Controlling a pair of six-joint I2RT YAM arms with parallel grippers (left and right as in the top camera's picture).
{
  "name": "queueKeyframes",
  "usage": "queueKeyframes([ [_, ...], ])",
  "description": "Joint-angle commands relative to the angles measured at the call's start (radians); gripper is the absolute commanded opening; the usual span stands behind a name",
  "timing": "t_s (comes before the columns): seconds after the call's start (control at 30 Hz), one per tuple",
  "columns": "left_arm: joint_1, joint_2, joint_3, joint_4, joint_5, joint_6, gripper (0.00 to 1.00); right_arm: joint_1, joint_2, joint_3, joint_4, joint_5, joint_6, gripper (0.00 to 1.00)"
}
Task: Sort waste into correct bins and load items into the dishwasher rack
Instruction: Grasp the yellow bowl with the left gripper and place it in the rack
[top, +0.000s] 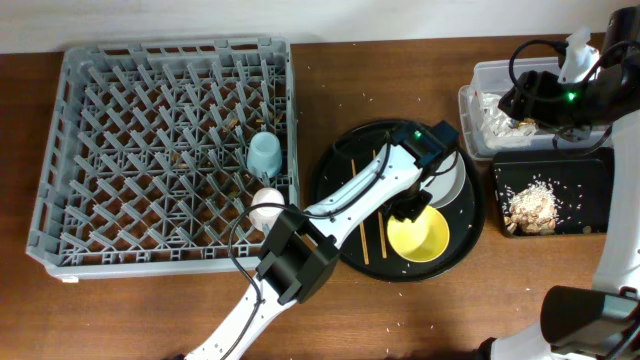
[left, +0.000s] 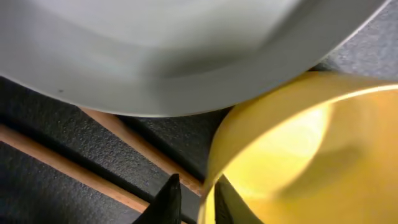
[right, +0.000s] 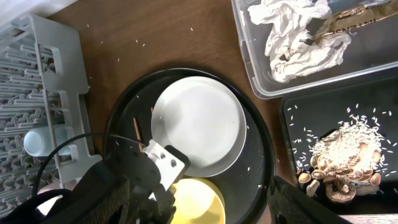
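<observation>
My left gripper (top: 408, 212) is closing on the rim of the yellow bowl (top: 420, 238), one finger inside and one outside, as the left wrist view (left: 196, 202) shows. The bowl (left: 311, 155) sits on the round black tray (top: 340, 170) beside the white plate (top: 450, 180) and two chopsticks (top: 363, 240). My right gripper (right: 199, 186) is open and empty, high above the clear tub. The light-blue cup (top: 264, 153) and the pinkish-white cup (top: 266, 208) stand in the grey rack (top: 130, 150).
The clear tub (right: 249, 68) holds the white napkin (right: 292, 37) and the brown-gold wrapper (right: 348, 15). The shallow black tray (right: 298, 124) holds tan food scraps (right: 339, 158) and rice. Rice grains lie scattered on the brown table.
</observation>
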Motion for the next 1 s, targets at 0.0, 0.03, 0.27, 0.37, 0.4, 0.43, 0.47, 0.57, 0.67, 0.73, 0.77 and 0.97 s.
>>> queueKeyframes([
  [0.0,0.001,-0.039,-0.022,0.009,0.005,-0.009,0.17,0.006,0.002,0.006,0.000,0.013,0.000,0.72],
  [0.03,0.000,-0.039,-0.022,0.009,0.009,-0.009,0.17,0.006,0.002,0.006,0.000,0.013,0.000,0.72],
  [0.27,0.072,-0.099,0.041,-0.043,-0.018,-0.009,0.01,0.006,0.002,0.006,0.000,0.035,0.000,0.72],
  [0.37,0.230,-0.260,0.149,-0.041,-0.272,-0.009,0.00,0.006,0.002,0.006,0.000,0.034,0.000,0.77],
  [0.4,0.280,-0.292,0.149,-0.010,-0.445,-0.009,0.01,0.006,0.002,0.006,0.001,0.034,0.000,0.80],
  [0.43,0.322,-0.299,0.149,0.023,-0.606,-0.010,0.01,0.006,0.002,0.006,0.001,0.034,0.000,0.84],
  [0.47,0.351,-0.297,0.147,0.058,-0.724,-0.010,0.00,0.006,0.002,0.006,0.001,0.035,0.000,0.88],
  [0.57,0.423,-0.282,0.120,0.237,-0.908,-0.017,0.01,0.006,0.002,0.006,0.000,0.034,0.000,0.98],
  [0.67,0.434,-0.201,0.116,0.318,-1.104,-0.016,0.01,0.006,0.002,0.006,0.000,0.035,0.000,0.98],
  [0.73,0.443,-0.133,0.116,0.334,-1.214,-0.016,0.01,0.006,0.002,0.006,0.001,0.035,0.000,0.98],
  [0.77,0.444,-0.103,0.116,0.340,-1.254,-0.017,0.00,0.006,0.002,0.006,0.001,0.035,0.000,0.98],
  [0.97,0.468,-0.005,0.116,0.404,-1.311,-0.047,0.00,0.006,0.002,0.006,0.000,0.035,0.000,0.99],
])
